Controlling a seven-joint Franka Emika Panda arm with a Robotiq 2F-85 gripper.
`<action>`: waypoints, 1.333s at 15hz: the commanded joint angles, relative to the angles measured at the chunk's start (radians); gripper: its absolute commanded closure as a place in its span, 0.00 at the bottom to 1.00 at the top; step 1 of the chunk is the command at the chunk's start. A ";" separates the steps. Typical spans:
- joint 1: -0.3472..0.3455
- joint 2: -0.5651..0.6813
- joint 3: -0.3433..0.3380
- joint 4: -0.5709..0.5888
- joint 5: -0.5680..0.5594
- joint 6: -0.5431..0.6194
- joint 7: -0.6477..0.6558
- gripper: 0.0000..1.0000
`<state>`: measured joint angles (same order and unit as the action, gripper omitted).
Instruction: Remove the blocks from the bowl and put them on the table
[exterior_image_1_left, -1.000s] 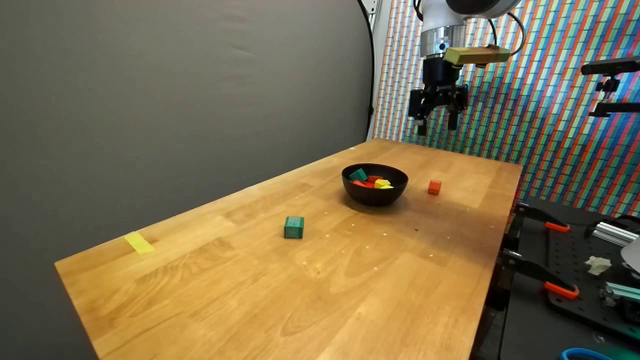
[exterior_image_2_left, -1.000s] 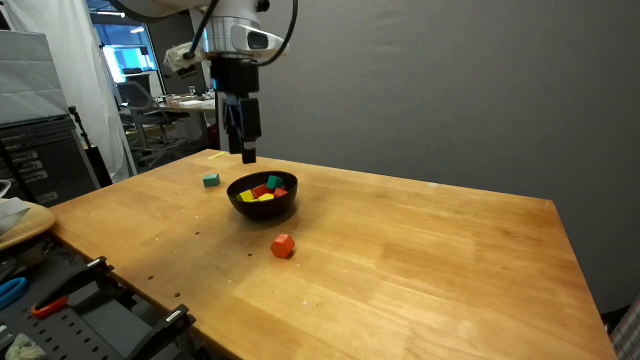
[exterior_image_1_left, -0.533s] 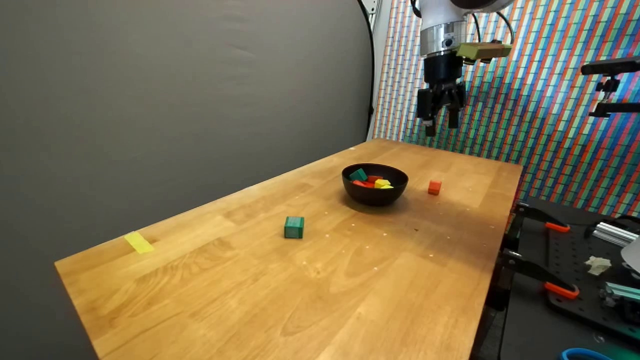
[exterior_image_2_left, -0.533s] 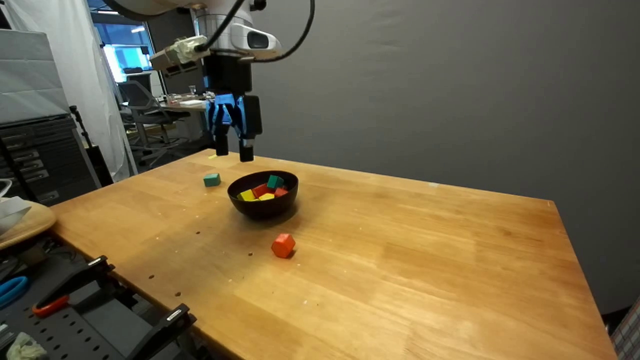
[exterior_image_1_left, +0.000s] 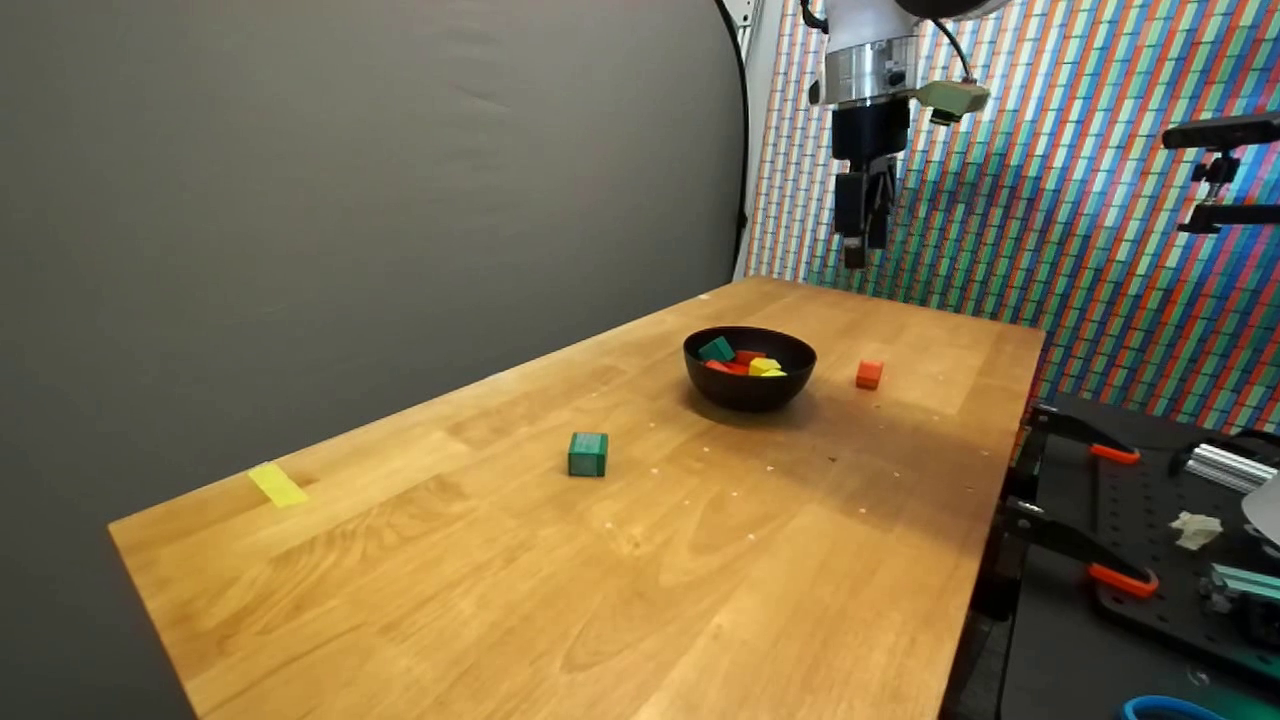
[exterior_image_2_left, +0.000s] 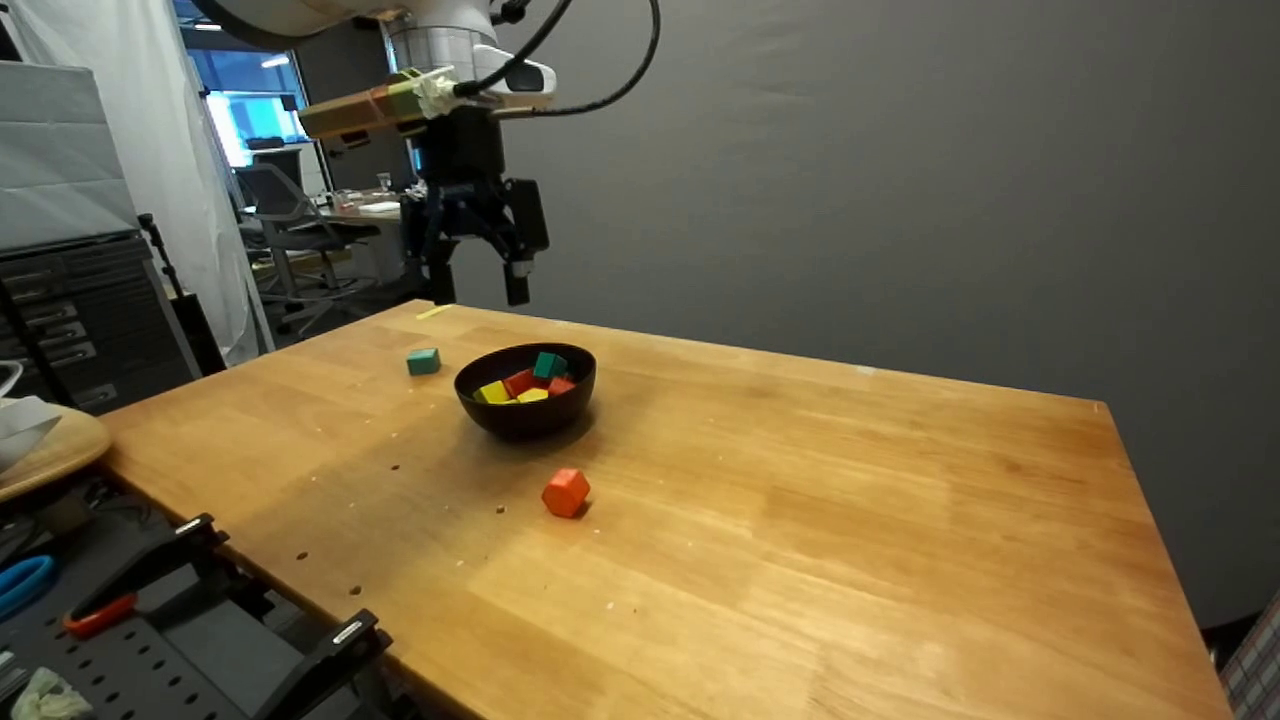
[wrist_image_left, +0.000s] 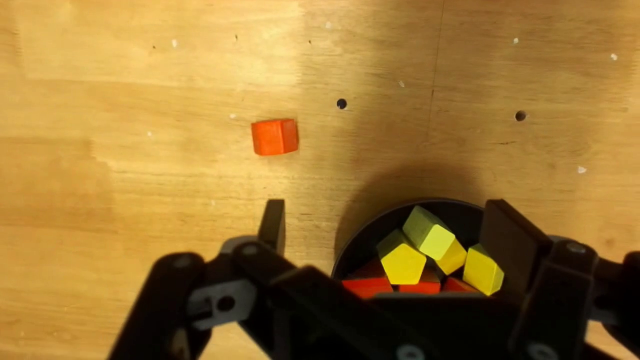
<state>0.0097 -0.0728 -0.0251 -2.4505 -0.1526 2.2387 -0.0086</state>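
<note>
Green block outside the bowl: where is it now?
In both exterior views, the green block sits on the table, left of the bowl, apart from it.

Grey backdrop (exterior_image_1_left: 400, 200) is standing at the back in both exterior views; yellow tape strip (exterior_image_1_left: 278, 485) is lying flat. Multicolour screen (exterior_image_1_left: 1130, 320) is rising behind orange-tipped black clamps (exterior_image_1_left: 1065, 540) and a perforated plate (exterior_image_1_left: 1145, 500) in an exterior view. In an exterior view, office chair (exterior_image_2_left: 275, 195) is sitting by a desk (exterior_image_2_left: 365, 215), and white curtain (exterior_image_2_left: 150, 120) is hanging beside a drawer cabinet (exterior_image_2_left: 80, 305).
</note>
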 joint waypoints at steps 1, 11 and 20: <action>-0.004 0.027 0.014 0.005 -0.002 0.038 0.042 0.00; 0.047 0.372 0.051 0.303 -0.014 0.176 0.066 0.00; 0.036 0.609 0.063 0.520 0.055 0.148 -0.005 0.04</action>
<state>0.0527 0.4737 0.0303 -2.0068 -0.1280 2.4110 0.0168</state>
